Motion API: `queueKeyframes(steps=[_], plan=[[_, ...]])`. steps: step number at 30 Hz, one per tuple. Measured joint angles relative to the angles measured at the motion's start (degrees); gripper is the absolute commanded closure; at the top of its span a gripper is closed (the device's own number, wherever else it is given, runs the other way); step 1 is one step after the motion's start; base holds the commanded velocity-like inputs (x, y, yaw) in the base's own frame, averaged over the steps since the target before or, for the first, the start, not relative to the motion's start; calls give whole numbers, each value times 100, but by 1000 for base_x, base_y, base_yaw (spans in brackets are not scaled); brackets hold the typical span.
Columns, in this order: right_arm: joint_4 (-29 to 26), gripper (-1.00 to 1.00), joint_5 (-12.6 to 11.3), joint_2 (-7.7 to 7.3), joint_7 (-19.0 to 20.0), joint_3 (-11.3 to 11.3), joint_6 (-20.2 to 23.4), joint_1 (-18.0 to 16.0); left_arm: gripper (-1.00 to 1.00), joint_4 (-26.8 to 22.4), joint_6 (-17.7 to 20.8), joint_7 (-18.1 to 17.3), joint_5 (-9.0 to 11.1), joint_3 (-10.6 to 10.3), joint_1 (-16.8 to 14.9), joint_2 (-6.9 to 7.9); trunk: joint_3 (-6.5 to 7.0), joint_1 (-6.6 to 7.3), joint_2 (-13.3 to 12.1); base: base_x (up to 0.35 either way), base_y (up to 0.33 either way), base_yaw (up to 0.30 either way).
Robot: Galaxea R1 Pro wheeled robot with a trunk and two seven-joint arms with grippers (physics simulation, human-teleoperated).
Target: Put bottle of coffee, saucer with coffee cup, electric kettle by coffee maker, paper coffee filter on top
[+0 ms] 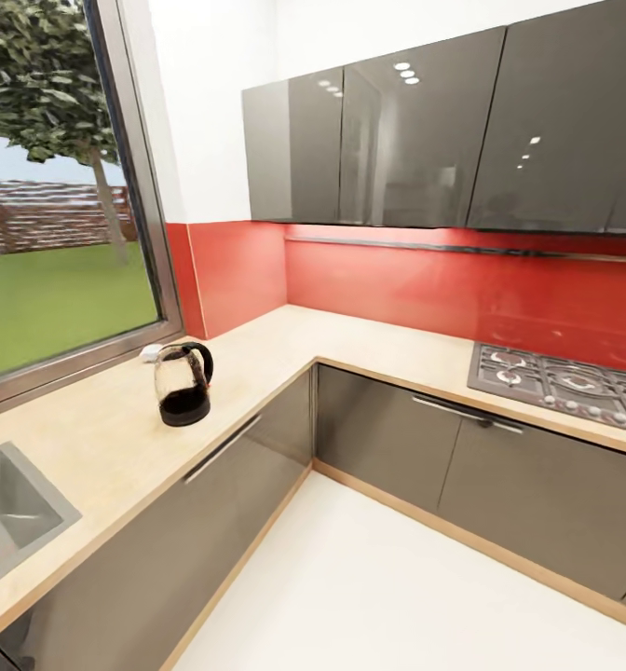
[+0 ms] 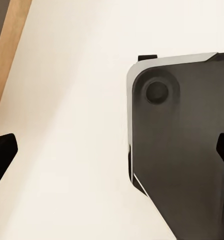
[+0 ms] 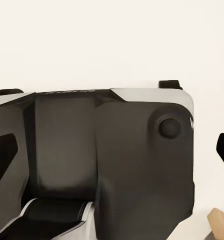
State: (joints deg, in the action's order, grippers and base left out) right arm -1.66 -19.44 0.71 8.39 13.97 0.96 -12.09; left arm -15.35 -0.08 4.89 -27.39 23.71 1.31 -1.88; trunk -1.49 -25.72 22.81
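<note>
The electric kettle [image 1: 183, 383], clear glass with a black base and loop handle, stands on the light-wood kitchen countertop [image 1: 89, 438] near the window. Behind it by the window frame lies a small white item [image 1: 151, 352], too small to identify. My left gripper [image 2: 112, 152] is open over the pale floor, its dark fingertips [image 2: 2, 155] wide apart with nothing between them. My right gripper [image 3: 114, 150] is open too, above the robot's dark base [image 3: 142, 165]. The coffee maker, bottle of coffee, kitchen shelf and paper coffee filter are out of view.
The countertop runs in an L around the corner over dark-grey cabinet fronts [image 1: 387, 438]. A steel sink [image 1: 10, 508] is set in at the left and a gas hob [image 1: 564, 382] at the right. Glossy grey wall cabinets [image 1: 443, 130] hang above a red backsplash. White floor [image 1: 378, 596] lies in front.
</note>
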Motion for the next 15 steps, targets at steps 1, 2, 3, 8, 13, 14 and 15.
queueKeyframes(steps=[1,2,3,8,13,14,15], plan=[[0,-100,0,0,0,0,0,0,-100,1,0,0,0,0,0,0,0,0,0,289,-205,0],[0,-100,0,-2,0,-1,0,0,-100,1,0,0,0,0,0,0,0,0,0,288,-206,0],[0,-100,0,-1,0,-1,0,0,-100,1,0,0,0,0,0,1,0,0,0,287,-206,0],[0,-100,0,-1,0,2,0,0,-100,2,0,0,0,3,0,1,0,0,0,286,-207,0],[0,-100,0,-7,4,-1,0,0,-100,2,-7,0,0,8,0,1,0,0,0,285,-208,0],[0,-100,0,-8,6,-1,0,0,-100,2,-8,0,0,8,0,1,0,0,0,285,-208,0],[0,-100,0,-8,8,-1,0,0,-100,2,-8,0,0,8,0,1,0,0,0,285,-208,0]])
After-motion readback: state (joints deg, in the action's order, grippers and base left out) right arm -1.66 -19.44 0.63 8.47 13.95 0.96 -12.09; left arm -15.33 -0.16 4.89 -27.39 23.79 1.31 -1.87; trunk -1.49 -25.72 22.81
